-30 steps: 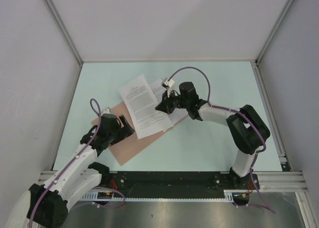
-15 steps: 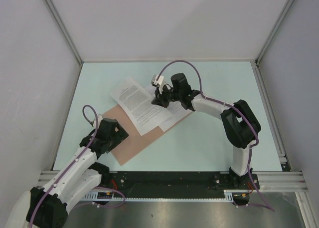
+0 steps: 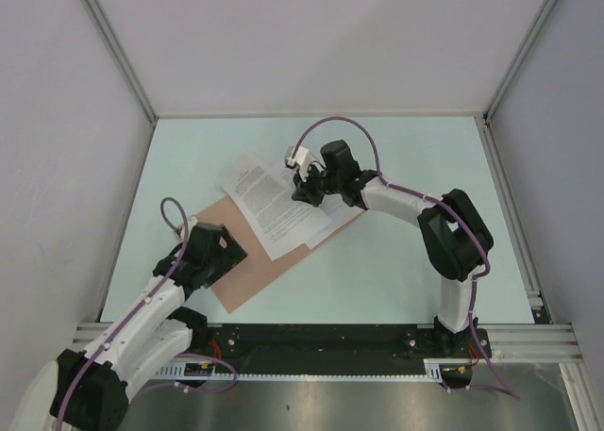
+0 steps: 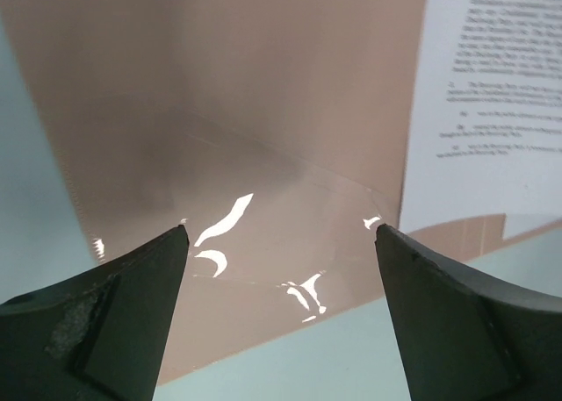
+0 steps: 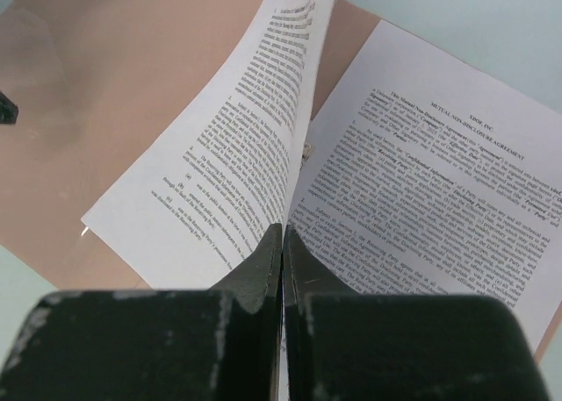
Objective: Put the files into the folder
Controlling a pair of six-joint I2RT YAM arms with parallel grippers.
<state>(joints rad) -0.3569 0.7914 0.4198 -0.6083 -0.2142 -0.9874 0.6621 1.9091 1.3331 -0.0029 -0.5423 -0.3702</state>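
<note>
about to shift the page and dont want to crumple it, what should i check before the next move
1. Right claw shut on the edge of the printed sheet: ok.
2. Left claw open, holding nothing, above the folder: ok.
3. Second sheet lying flat on the folder: ok.
4. Held sheet fully over the folder: not ok; in the top view its far corner hangs over the table.
5. Held sheet free of creases: cannot tell; it curves upward.
</note>
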